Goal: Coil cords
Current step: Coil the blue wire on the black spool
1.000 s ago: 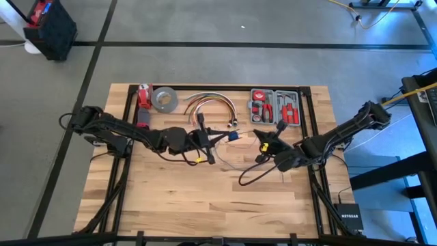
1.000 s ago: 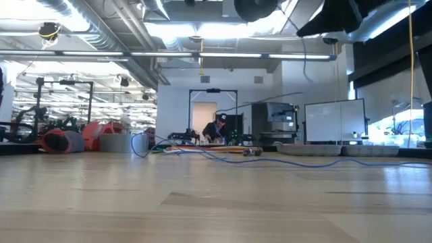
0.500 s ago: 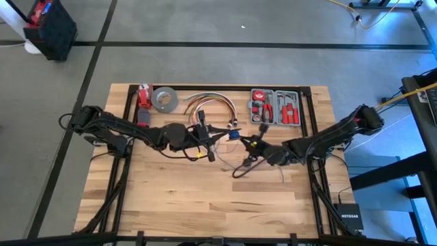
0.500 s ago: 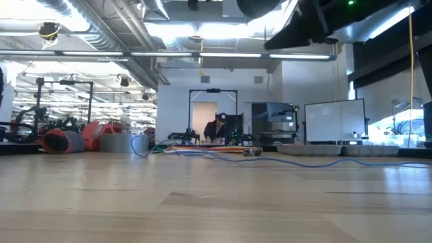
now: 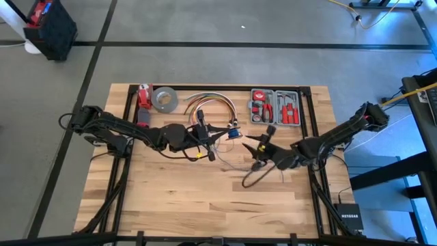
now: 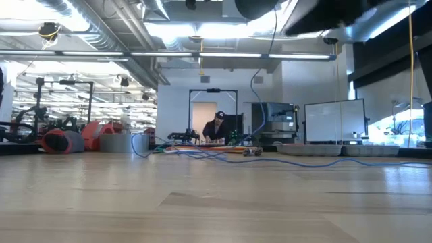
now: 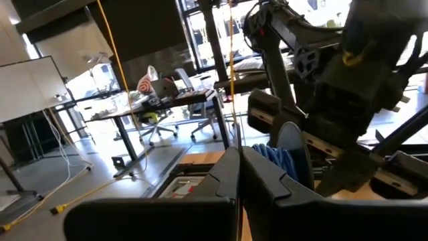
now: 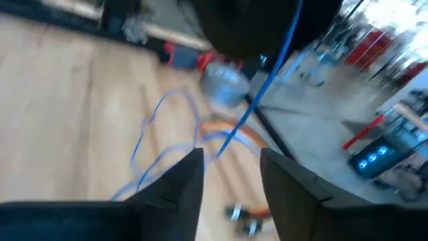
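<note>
High view, table centre: left gripper (image 5: 217, 139) and right gripper (image 5: 259, 147) near each other, well inside the far half of the table (image 5: 171, 205).

Cords (image 5: 235, 162): thin bluish-grey wire, loose on the wood between and just near of the two grippers; small spool of blue wire (image 5: 233, 132) just right of the left gripper's tip. Uncoiled length visible in right wrist view as wavy blue strands (image 8: 150, 144) on the boards; one strand (image 8: 271, 87) taut and slanting up off the surface.

Risks, as judged:
- Slack wire snagging on the arched bundle of orange and red cables (image 5: 208, 102) just beyond; cause, any pull toward the far edge.
- Existing coil springing loose; cause, thin springy wire and only one pinch point.
- Right fingers missing so thin a strand; cause, wire hanging in the air.
- Tape roll (image 5: 164, 99) and tool case (image 5: 274, 107) at far edge: out of the way at present.

Jaws:
- Left: clenched tight, fingers (image 7: 227, 177) pressed together in left wrist view; spool close against them, whether pinched cannot be told.
- Right: partly open, fingers (image 8: 184, 181) apart with bare board between; nothing grasped, blue strand passing just beyond the gap.
</note>
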